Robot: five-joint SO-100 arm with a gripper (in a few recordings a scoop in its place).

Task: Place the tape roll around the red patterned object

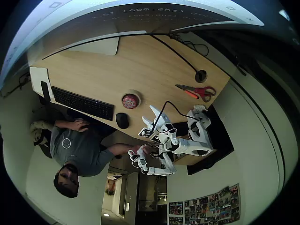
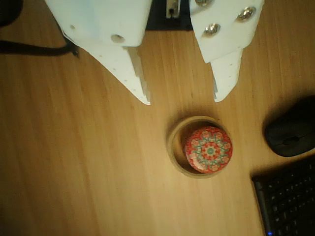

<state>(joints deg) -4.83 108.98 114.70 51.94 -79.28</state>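
Just below the wide-open, empty tool (image 2: 182, 101), tape roll (image 2: 173, 147) around red patterned object (image 2: 208, 149).

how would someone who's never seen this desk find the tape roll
On the wooden desk, look just past the keyboard and black mouse. The tape roll is the thin tan ring lying flat there, and it alone encircles a red patterned dome.

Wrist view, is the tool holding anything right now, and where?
Nothing. The tool is open and empty; the tape roll lies on the table around the red patterned object.
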